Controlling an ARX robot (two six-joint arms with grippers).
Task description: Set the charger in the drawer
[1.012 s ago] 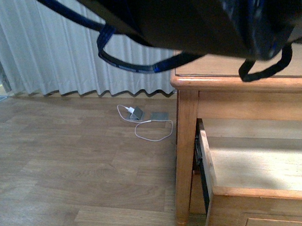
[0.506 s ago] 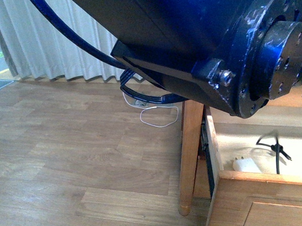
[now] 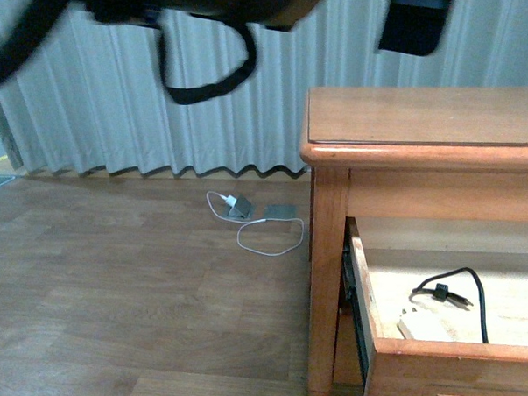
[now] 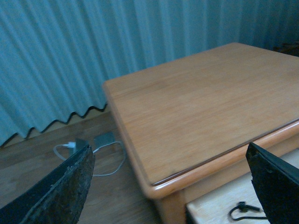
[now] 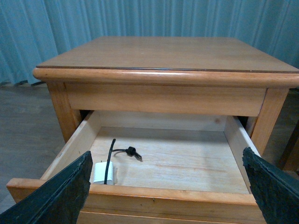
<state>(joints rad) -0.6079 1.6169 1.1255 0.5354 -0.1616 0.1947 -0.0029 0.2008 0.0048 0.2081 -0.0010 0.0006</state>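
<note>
The white charger [image 5: 103,172] lies inside the open wooden drawer [image 5: 163,196], near its front corner. Its black cable [image 5: 112,151] loops across the pale drawer floor. In the front view the charger [image 3: 425,325] and cable [image 3: 443,291] show behind the drawer's front rim [image 3: 455,347]. My right gripper [image 5: 167,158] is open and empty, in front of the drawer, with its fingers wide apart. My left gripper [image 4: 169,154] is open and empty, high above the table's corner. The cable's end [image 4: 243,208] shows in the left wrist view.
The drawer belongs to a wooden bedside table [image 3: 418,117] with a bare top. On the wood floor lie a white plug with a thin white cable [image 3: 238,202] and a grey plate [image 3: 280,211]. A pleated curtain [image 3: 111,99] hangs behind. Dark arm parts [image 3: 414,20] cross the front view's top.
The arm that filled the front view has lifted up and away. The drawer looked empty one second ago; the charger now lies in it, free of any gripper.
</note>
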